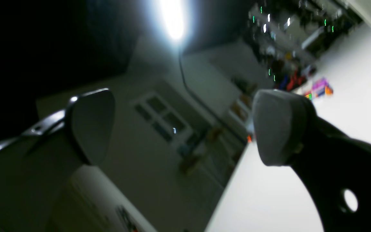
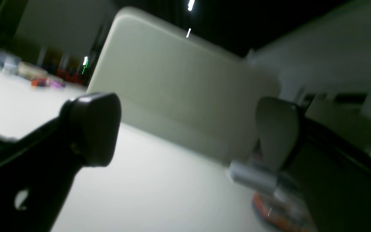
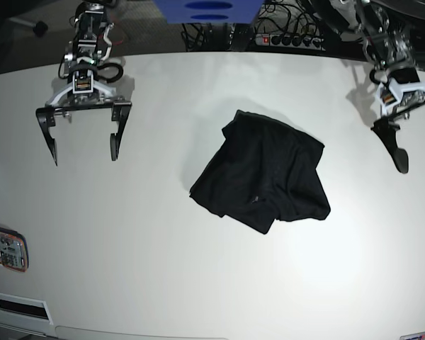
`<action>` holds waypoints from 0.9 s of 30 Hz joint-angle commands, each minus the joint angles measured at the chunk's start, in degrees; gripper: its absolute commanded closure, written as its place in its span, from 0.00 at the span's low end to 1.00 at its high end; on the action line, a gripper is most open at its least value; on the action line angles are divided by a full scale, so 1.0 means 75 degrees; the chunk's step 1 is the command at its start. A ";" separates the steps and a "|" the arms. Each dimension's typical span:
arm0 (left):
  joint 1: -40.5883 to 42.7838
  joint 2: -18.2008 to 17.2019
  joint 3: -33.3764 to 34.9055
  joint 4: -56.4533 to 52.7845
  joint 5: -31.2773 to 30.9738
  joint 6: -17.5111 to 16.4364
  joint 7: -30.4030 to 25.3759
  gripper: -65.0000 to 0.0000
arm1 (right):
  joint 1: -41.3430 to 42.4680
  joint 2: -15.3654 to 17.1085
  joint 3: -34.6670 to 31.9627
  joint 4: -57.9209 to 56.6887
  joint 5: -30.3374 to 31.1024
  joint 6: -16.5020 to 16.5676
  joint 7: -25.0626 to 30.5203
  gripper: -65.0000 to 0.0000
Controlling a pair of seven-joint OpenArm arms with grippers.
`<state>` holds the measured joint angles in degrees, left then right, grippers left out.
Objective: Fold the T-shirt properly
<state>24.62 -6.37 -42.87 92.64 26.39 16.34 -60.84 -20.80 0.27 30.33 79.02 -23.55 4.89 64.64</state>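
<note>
In the base and right wrist views lies the T-shirt [image 3: 263, 172], seemingly crumpled; both grippers [image 3: 83, 146] [image 1: 185, 129] gape wide, empty.

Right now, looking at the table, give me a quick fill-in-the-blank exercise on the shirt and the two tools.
1. The T-shirt is coloured ____.
2. It lies crumpled on the white table, ____ the two tools.
3. The right tool has its jaws ____.
4. The left tool holds ____.

Missing words: black; between; open; nothing
</note>
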 commanded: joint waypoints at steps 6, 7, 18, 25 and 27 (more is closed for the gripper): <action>0.0908 -0.0047 0.0049 -0.0062 0.0179 0.0101 -0.0099 0.00 | -0.0703 0.0051 0.0018 -0.0298 0.1212 -0.0036 0.0178 0.01; 0.0978 -0.0047 0.0049 -0.0167 0.0273 0.0101 -0.0099 0.00 | -0.0820 0.0051 0.0018 -0.0309 0.1235 -0.0036 0.0178 0.01; 0.1353 -0.0950 0.0319 -0.0543 0.0765 0.0101 -0.0099 0.00 | -0.2203 0.0051 0.0440 -0.0239 0.1294 -0.0036 0.0190 0.01; 0.1916 -0.1876 0.1584 -0.0836 0.0765 0.0101 -0.0099 0.00 | -0.3176 0.0216 0.0733 -0.0309 0.1294 -0.0036 0.0190 0.01; 0.2033 -0.1887 0.1702 -0.0836 0.0777 0.0101 -0.0099 0.00 | -0.3293 0.0286 0.0733 -0.0462 0.1294 -0.0036 0.0190 0.01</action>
<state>39.99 -19.53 -29.63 85.54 33.47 16.25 -61.06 -44.73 1.80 35.57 75.02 -14.79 4.80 64.69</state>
